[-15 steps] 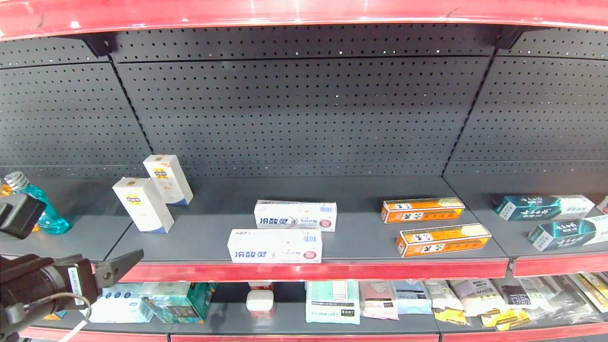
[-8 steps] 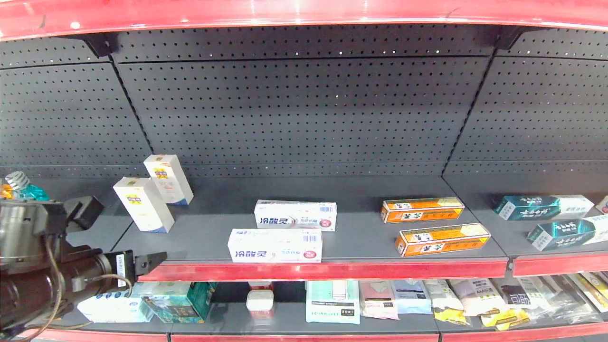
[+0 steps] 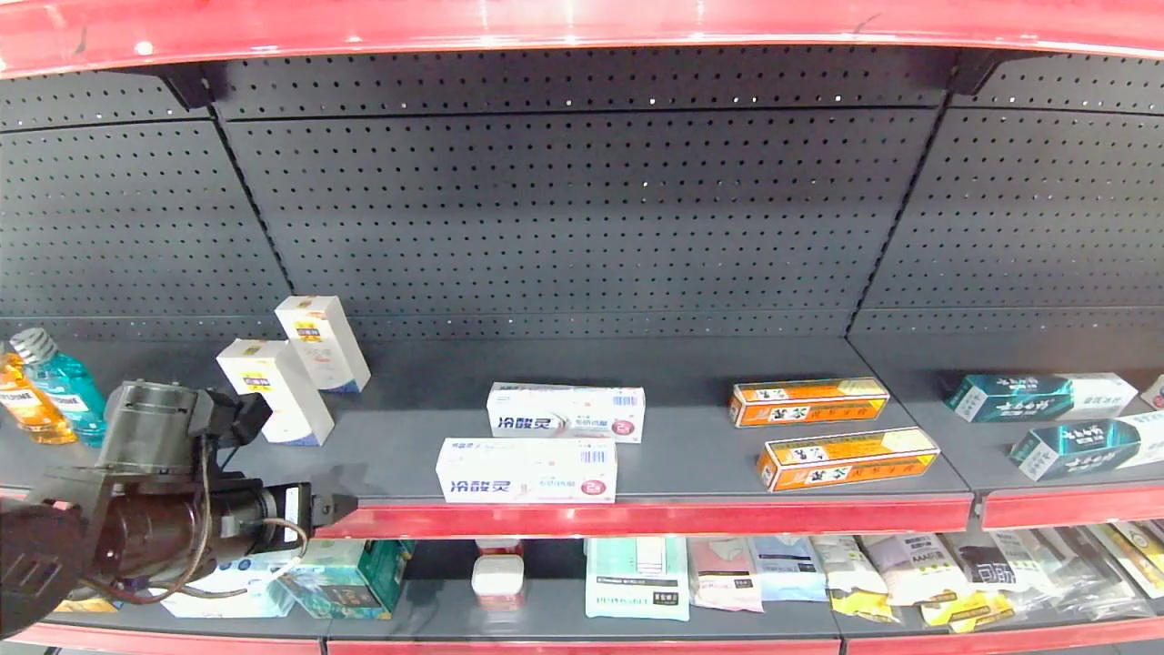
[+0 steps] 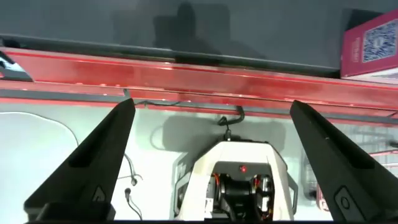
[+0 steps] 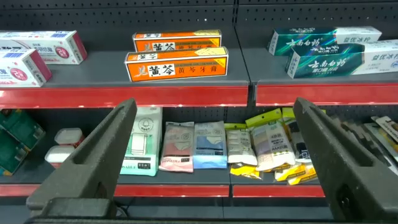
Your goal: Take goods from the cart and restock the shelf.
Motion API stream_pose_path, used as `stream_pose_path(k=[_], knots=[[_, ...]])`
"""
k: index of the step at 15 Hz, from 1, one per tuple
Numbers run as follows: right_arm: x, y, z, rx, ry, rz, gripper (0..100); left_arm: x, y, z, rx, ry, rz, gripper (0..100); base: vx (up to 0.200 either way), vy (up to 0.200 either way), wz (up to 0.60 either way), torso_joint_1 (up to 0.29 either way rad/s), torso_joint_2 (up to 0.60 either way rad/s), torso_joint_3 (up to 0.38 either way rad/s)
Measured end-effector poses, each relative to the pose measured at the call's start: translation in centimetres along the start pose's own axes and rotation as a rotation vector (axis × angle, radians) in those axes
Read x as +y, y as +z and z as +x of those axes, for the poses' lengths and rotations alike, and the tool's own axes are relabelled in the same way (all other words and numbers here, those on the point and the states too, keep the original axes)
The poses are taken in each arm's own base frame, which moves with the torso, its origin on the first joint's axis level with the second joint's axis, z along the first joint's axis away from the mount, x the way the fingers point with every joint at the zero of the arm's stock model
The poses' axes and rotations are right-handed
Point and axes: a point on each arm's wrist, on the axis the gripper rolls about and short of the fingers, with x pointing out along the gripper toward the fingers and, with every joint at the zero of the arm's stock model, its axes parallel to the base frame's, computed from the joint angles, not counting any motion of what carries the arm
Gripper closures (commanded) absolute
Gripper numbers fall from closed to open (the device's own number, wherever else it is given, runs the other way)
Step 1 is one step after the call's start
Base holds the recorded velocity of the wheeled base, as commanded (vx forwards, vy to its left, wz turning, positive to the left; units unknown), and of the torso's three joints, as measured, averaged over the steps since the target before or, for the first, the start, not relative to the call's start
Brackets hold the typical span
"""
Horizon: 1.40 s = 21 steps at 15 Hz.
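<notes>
My left gripper (image 3: 305, 455) hangs open and empty at the lower left, level with the red front edge (image 3: 637, 518) of the grey shelf (image 3: 691, 455), just below two upright white boxes (image 3: 273, 391). In the left wrist view the left gripper (image 4: 211, 106) stands wide apart under a red shelf edge (image 4: 186, 74). My right gripper (image 5: 214, 102) is open too, with nothing in it, facing the shelf front where two orange boxes (image 5: 177, 64) lie. On the shelf lie two white toothpaste boxes (image 3: 526, 470), the orange boxes (image 3: 848, 458) and teal boxes (image 3: 1039, 396).
A teal mouthwash bottle (image 3: 64, 387) and an orange one (image 3: 32, 405) stand at the far left. The lower shelf holds packets (image 3: 727, 573) and tissue packs (image 3: 341, 569). A pink box (image 4: 371, 43) shows in the left wrist view. Bare shelf room lies behind the toothpaste boxes.
My left arm has swung right along the shelf's front edge and its wrist has turned. The two bottles at the far left have come out from behind it.
</notes>
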Motion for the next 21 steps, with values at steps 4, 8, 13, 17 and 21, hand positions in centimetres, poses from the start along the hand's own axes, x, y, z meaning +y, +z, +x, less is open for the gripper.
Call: stream_pose_path(k=[4,8,13,17,21], knots=[[0.0,0.0,0.0,-0.001,0.000,0.000,0,-0.8,1.2,1.9,0.012,-0.003,0.034,0,0.000,0.000,0.00,0.000,0.00,0.000],[0.0,0.0,0.0,-0.001,0.000,0.000,0,-2.2,2.6,3.3,-0.008,-0.020,0.062,0,0.000,0.000,0.00,0.000,0.00,0.000],[0.0,0.0,0.0,-0.001,0.000,0.000,0,-3.2,3.2,4.7,-0.033,-0.009,0.082,0,0.000,0.000,0.00,0.000,0.00,0.000],[0.0,0.0,0.0,-0.001,0.000,0.000,0,-3.9,3.4,5.0,-0.037,-0.026,0.102,0,0.000,0.000,0.00,0.000,0.00,0.000],[0.0,0.0,0.0,-0.001,0.000,0.000,0,-5.1,3.5,5.1,-0.042,-0.052,0.126,0,0.000,0.000,0.00,0.000,0.00,0.000]])
